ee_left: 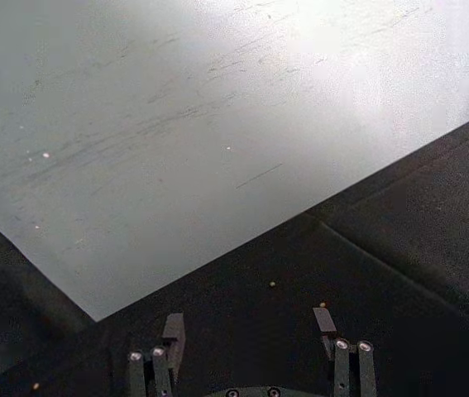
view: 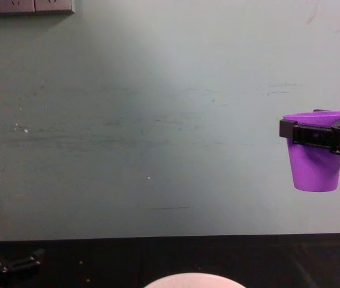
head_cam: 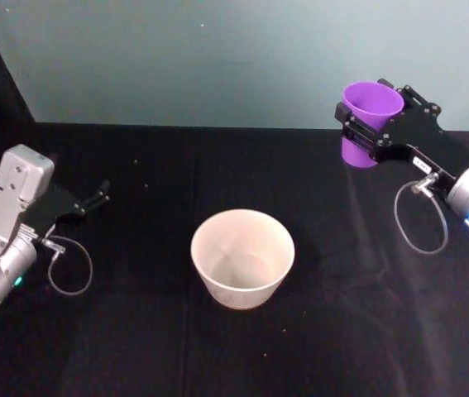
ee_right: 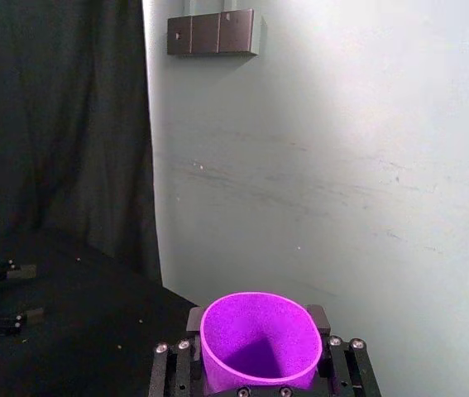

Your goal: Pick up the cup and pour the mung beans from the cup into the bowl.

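Note:
The purple cup (head_cam: pixel 370 117) hangs upright in the air at the right, well above the black table, with my right gripper (head_cam: pixel 365 121) shut on its upper part. From the side the cup (view: pixel 315 157) is level, clamped just under its rim. The right wrist view looks down into the cup (ee_right: pixel 259 339); I cannot make out beans inside. The pale bowl (head_cam: pixel 242 257) stands on the table in the middle, to the left of and nearer than the cup; its rim (view: pixel 195 280) shows at the chest view's lower edge. My left gripper (head_cam: pixel 98 197) rests open at the far left.
A black cloth (head_cam: pixel 135 331) covers the table, and a pale green wall (head_cam: pixel 217 58) stands behind it. A few loose beans (ee_left: pixel 272 284) lie on the cloth ahead of the left gripper (ee_left: pixel 251 327). A grey socket strip (ee_right: pixel 212 33) is fixed high on the wall.

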